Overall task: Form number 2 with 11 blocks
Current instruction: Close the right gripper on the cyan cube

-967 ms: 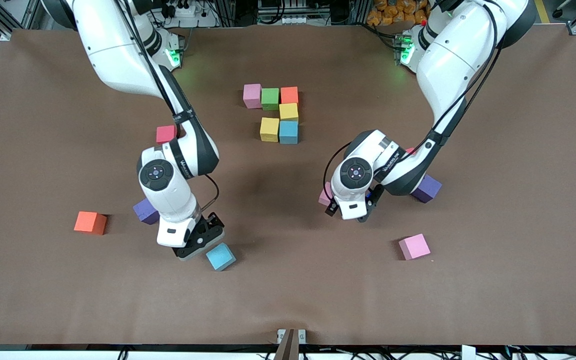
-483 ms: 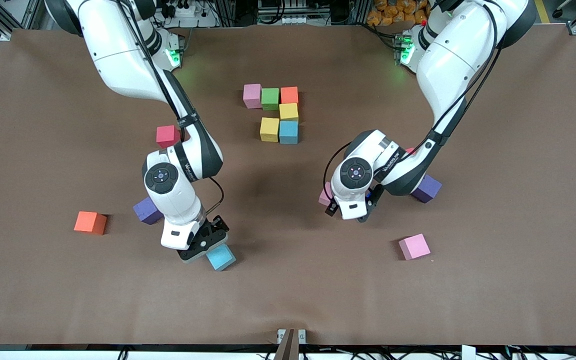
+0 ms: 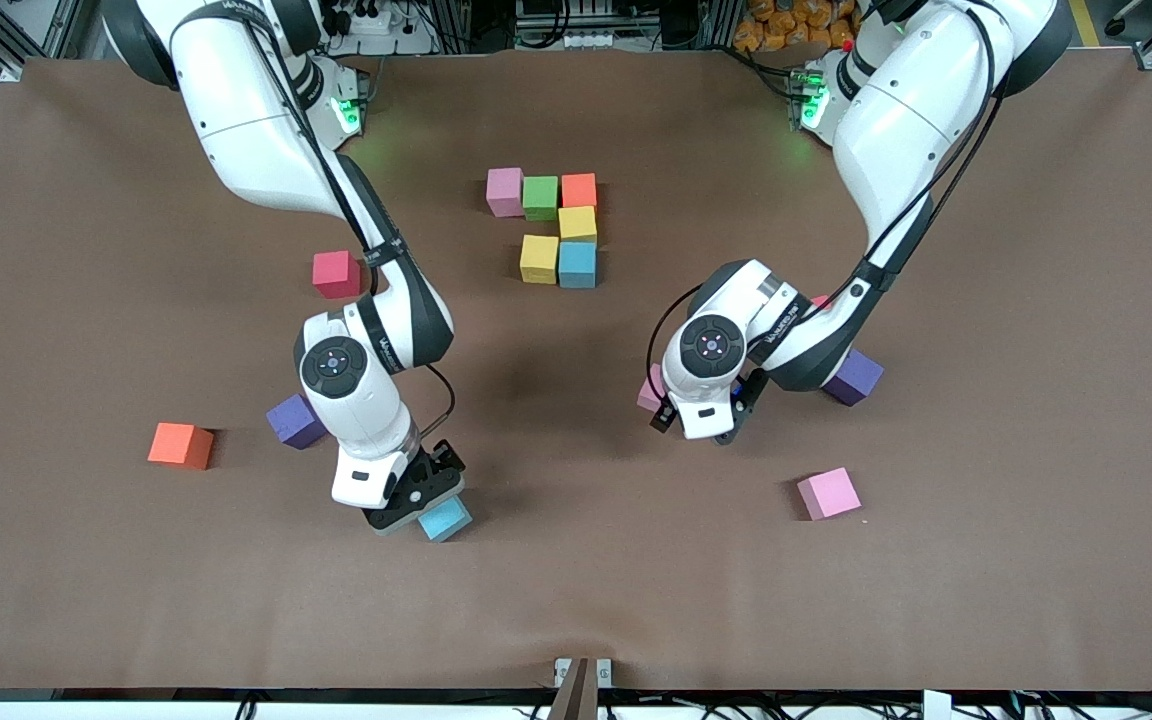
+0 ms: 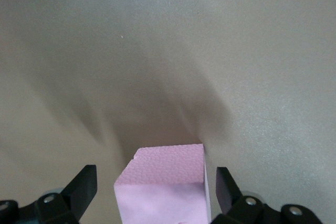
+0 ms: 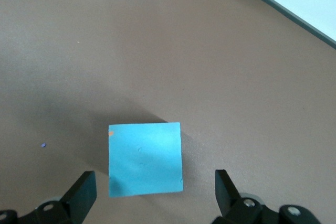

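Over light blue block (image 5: 145, 159), right gripper (image 5: 152, 195) released, left gripper (image 4: 153, 192) released astride pink block (image 4: 163, 184)

Right tool (image 3: 414, 505) covers part of the light blue matte cube (image 3: 446, 519). Left arm hides most of one pink matte cube (image 3: 649, 392) and part of the purple cube (image 3: 856, 378).

The right gripper (image 5: 152, 192) hangs low on a bent arm, fingers (image 5: 81, 192) spread wide and pointing down. The left gripper (image 4: 152, 192), also splayed, sits low on its folded arm, seemingly just above the table.
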Robot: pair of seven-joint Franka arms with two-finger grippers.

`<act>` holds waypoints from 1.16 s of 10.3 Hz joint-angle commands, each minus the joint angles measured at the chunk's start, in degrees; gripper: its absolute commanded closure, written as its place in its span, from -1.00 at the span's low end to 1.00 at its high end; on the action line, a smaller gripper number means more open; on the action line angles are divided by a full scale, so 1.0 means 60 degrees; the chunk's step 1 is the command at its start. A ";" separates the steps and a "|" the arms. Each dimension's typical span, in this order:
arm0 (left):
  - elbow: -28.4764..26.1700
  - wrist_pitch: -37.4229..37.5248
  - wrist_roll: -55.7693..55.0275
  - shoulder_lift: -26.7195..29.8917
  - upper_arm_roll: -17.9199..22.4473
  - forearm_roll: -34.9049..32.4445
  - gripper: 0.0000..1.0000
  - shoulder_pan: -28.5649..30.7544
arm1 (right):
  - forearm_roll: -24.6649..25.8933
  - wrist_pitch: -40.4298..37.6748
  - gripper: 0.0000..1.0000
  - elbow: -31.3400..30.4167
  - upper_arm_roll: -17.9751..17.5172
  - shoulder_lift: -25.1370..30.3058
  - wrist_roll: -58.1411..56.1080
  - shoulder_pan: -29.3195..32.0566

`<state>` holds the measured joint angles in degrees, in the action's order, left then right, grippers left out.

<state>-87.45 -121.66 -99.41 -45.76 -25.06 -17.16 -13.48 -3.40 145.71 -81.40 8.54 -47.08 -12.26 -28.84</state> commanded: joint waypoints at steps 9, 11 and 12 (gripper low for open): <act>-0.0001 0.0091 -0.0160 0.0068 0.0032 0.0077 -1.00 -0.0010 | -0.0136 0.0544 -1.00 0.0617 -0.0031 -0.0664 0.0096 0.0016; -0.0001 0.0091 -0.0174 0.0068 0.0032 0.0077 -1.00 -0.0010 | -0.0194 0.0544 -1.00 0.0632 -0.0031 -0.0679 0.0110 0.0016; -0.0001 0.0120 -0.0175 0.0068 0.0032 0.0092 -1.00 -0.0010 | -0.0267 0.0544 -1.00 0.0632 -0.0031 -0.0679 0.0125 0.0016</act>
<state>-87.45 -121.66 -99.41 -45.76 -25.05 -17.16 -13.42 -3.76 148.93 -79.72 8.51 -49.81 -12.08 -28.85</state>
